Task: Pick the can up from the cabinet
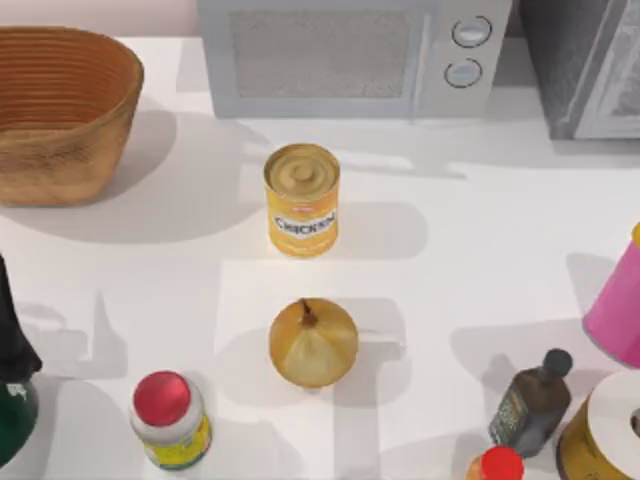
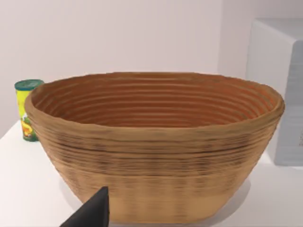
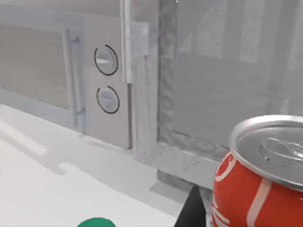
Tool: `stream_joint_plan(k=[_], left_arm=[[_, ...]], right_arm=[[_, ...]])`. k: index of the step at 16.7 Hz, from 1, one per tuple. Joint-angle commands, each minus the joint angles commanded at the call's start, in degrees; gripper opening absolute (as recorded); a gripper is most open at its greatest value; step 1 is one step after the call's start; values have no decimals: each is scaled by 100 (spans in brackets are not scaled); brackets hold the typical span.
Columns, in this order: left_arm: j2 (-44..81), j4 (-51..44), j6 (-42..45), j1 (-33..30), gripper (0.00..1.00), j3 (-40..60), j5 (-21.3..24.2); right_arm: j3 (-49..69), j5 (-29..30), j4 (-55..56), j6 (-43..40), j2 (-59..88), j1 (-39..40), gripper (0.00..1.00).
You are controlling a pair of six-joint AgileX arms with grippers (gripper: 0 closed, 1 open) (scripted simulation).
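the left gripper shows as a single dark fingertip (image 2: 92,212) low in the left wrist view, just in front of the woven basket (image 2: 156,146); it touches nothing there, and whether its fingers are apart or together cannot be told. that wrist camera looks level across the surface at the basket's outer wall, with a green-capped yellow tin (image 2: 27,109) standing behind the basket. in the right wrist view a dark finger (image 3: 191,210) of the right gripper sits just beside a red soda can (image 3: 258,182) with a silver top; whether it touches that can, and how far the fingers are spread, cannot be told. this camera faces the grey microwave (image 3: 71,75) with its two dials. a yellow chicken can (image 1: 302,200) stands upright on the cabinet (image 1: 450,250), near the middle of the surface and a little toward the far edge, just in front of the microwave, free of either gripper. an onion (image 1: 313,343) lies nearer the front edge, directly in line with the can and apart from it. the basket fills the far left corner. a red-capped jar (image 1: 170,418) stands at the front edge left of centre, and a dark bottle (image 1: 532,403) stands toward the front right corner.
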Motion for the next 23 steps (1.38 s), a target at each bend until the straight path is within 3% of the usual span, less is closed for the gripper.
stream_joint_plan(k=[4, 8, 13, 14, 23], left_arm=[[0, 0, 0, 0, 100, 0, 0], [0, 0, 0, 0, 100, 0, 0], [0, 0, 0, 0, 100, 0, 0], [0, 0, 0, 0, 100, 0, 0], [0, 0, 0, 0, 100, 0, 0]], right_arm=[[520, -1206, 1080, -70, 1759, -597, 0], [793, -1842, 1654, -121, 2636, -887, 0], [815, -1892, 1700, -126, 2703, -909, 0], [1258, -1227, 1116, -73, 2845, -866, 0], [763, -1478, 1513, -416, 2758, -494, 0]])
